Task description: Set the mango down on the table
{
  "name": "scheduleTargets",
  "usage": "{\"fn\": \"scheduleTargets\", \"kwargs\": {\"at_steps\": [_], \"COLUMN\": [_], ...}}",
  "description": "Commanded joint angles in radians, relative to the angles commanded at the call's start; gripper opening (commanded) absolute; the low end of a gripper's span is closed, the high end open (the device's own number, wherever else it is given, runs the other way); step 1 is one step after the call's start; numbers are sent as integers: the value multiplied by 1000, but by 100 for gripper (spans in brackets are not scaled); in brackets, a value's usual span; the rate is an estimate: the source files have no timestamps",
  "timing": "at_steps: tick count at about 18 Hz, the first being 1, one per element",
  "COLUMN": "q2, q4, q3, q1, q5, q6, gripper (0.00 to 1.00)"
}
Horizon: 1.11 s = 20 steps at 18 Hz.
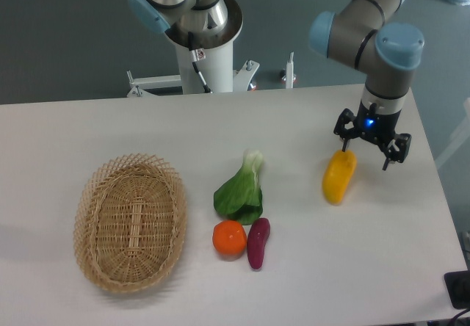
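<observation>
The mango (339, 177), a smooth yellow-orange oval fruit, lies on the white table (308, 282) at the right side, its long axis tilted. My gripper (366, 155) hangs just above and to the right of the mango's upper end. Its fingers are spread wide apart and hold nothing. The left fingertip (344, 147) is close to the mango's top end; I cannot tell whether it touches it.
An oval wicker basket (131, 222) stands at the left with nothing in it. A green bok choy (241, 192), a round orange fruit (229, 238) and a purple sweet potato (258, 242) lie in the middle. The arm's base (205, 43) is at the back edge.
</observation>
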Motion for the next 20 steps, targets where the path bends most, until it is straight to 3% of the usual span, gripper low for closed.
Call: {"fn": "scheduleTargets", "kwargs": {"at_steps": [9, 14, 20], "q2": [28, 32, 34], "q4": [-21, -83, -91], "q3": [111, 156, 158], "q1": [0, 0, -2], "q5": [5, 5, 5], "q6": [-51, -48, -43], "gripper": [100, 100, 100]}}
